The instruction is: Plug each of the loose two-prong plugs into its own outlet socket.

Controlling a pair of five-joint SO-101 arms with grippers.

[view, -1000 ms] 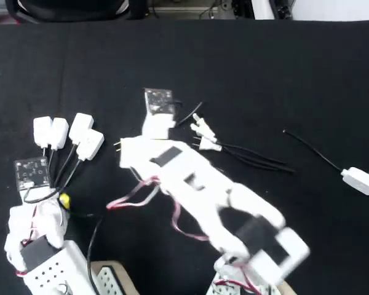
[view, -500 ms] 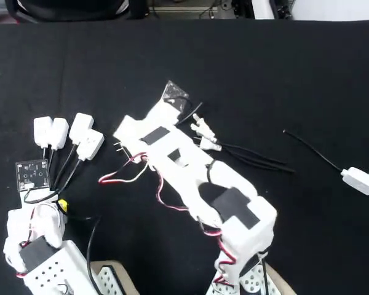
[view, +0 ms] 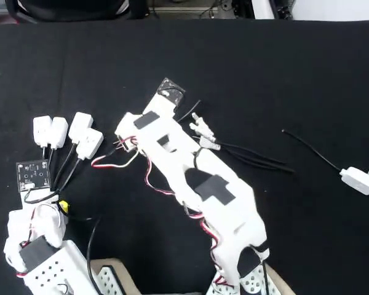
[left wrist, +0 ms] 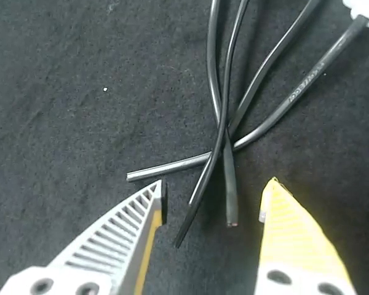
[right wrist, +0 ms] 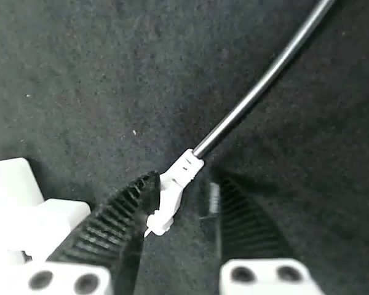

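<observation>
Plug [right wrist: 172,195] lies mid-worktop [right wrist: 80,74], right of the sockets [view: 81,128]. Right gripper [right wrist: 183,184] is partly closed, jaws straddling the plug, likely lining up a grasp. Left gripper [left wrist: 214,184] is released over the socket cables [left wrist: 224,123] near left, probably to steady them.

On your bench [view: 277,61], four outlet sockets [view: 67,136] are sitting in a cluster. The loose plugs [view: 202,129] are lying to the right of that cluster, and a lone corded block [view: 358,179] is lying much farther to its right, well apart.
</observation>
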